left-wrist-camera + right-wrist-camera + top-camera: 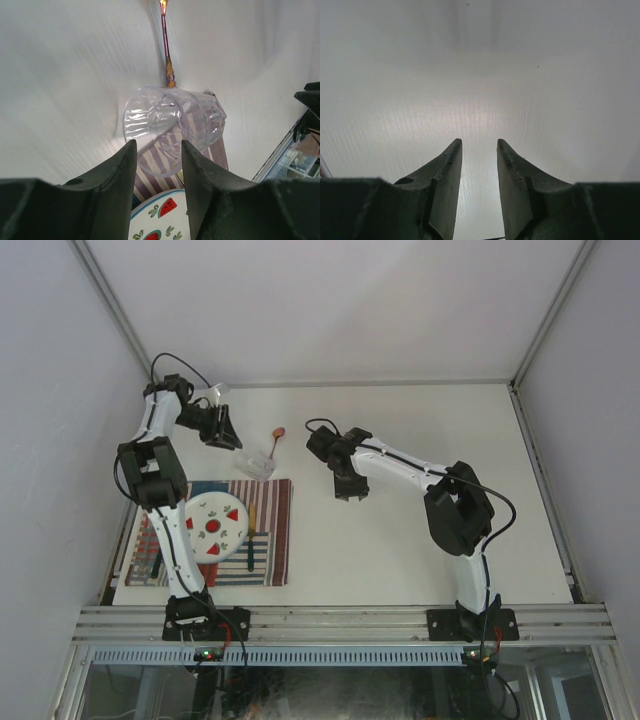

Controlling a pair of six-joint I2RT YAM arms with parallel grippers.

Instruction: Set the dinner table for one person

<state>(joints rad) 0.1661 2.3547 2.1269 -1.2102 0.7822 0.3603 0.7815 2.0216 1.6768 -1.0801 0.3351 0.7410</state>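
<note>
The step in hand looks to be the clear glass (172, 132). It appears to lie tipped on its side at the far corner of the striped placemat (272, 530), partly on the cloth and partly on the bare worktop (400, 540). Your left jaws stand partly apart and hold nothing, with their tips just short of the glass. Line them up across its round wall, not over the mouth. Open wider before you advance, because the present gap looks narrower than the body. A smooth glass on its side will likely roll, so close slowly and squarely. Mind the spoon (166, 45) just beyond: its handle end reaches the glass, and a push could drag it along. Once you lift the glass, turn it upright and set it down past the plate (228, 538), off the rim. Your right jaws hang narrowly apart and empty over bare worktop, well away from all this, so leave them there.
</note>
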